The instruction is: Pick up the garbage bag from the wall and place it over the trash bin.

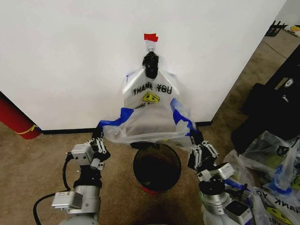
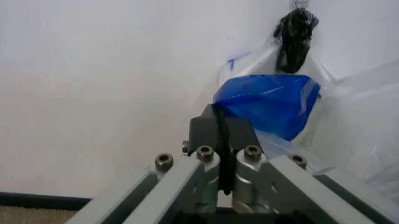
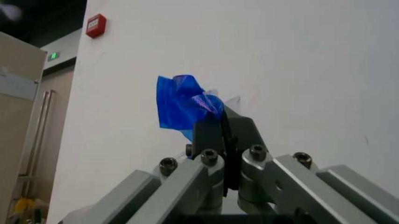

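Brown carpet is being met by the wall point(image 1: 70, 61), which is painted white and edged below by a black baseboard point(image 1: 65, 131). At the far left, a large red cylinder point(image 1: 16, 119) is being leaned against that wall. Next to the right, the left gripper point(image 1: 97, 136) is being held low before the baseboard, its fingers point(image 2: 212, 128) pressed fully together on one blue handle point(image 1: 116, 119) of the garbage bag point(image 1: 147, 115); in the left wrist view the blue plastic point(image 2: 271, 102) is being pinched at the fingertips. The garbage bag is being kept against the wall, hung by its top from a hook under a small red tape strip point(image 1: 150, 37), with a small black knotted bundle point(image 1: 151, 64) sitting at that same hook. Its mouth is being stretched wide between the two grippers, and its black "THANK YOU" print and yellow smiley face are being shown upright. Directly below the stretched mouth, the trash bin point(image 1: 157, 168) is being left standing on the carpet, apart from the bag. Further right, the right gripper point(image 1: 193, 138) is being held at a similar height, its fingers point(image 3: 212, 133) closed tight on the other blue handle point(image 1: 180, 115). At the far right, other plastic bags point(image 1: 269, 164) are being left lying on the floor.
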You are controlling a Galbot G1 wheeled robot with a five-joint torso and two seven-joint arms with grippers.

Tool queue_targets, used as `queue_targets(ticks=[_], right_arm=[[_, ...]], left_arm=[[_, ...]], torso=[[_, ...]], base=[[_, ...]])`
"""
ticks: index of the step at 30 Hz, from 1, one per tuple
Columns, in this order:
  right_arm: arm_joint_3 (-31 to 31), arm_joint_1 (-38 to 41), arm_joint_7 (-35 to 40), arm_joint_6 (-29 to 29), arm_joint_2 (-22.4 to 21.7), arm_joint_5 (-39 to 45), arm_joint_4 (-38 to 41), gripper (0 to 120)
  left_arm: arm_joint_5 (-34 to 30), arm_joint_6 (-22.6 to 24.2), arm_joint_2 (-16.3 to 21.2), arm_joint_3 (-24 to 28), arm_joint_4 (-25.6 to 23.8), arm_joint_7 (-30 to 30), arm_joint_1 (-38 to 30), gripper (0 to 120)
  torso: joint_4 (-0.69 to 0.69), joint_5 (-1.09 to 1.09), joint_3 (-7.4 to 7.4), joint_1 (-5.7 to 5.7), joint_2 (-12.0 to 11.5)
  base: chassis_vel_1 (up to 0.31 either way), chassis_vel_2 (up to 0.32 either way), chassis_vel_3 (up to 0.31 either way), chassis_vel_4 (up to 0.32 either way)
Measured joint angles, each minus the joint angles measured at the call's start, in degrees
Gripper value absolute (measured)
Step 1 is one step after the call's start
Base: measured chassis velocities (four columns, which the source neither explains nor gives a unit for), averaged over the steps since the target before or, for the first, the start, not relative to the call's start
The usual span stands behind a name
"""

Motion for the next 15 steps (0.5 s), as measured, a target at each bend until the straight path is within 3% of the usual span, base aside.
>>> queue_targets(ticks=[9, 15], right_arm=[[-0.71, -0.07, 0.46, 0.55, 0.32, -0.84, -3.78, 0], [-1.13, -0.98, 0.57, -0.01, 0.04, -1.14, 0.9, 0]], left_arm=[[1.25, 2.8, -0.03, -0.12, 0.08, -1.47, -0.34, 0], [1.11, 4.07, 0.36, -0.05, 0.2, -1.81, 0.05, 0]], torso=[[0.0, 0.01, 0.0, 0.01, 0.0], [0.0, 0.0, 0.0, 0.0, 0.0]], base=[[0.0, 0.0, 0.0, 0.0], [0.0, 0.0, 0.0, 0.0]])
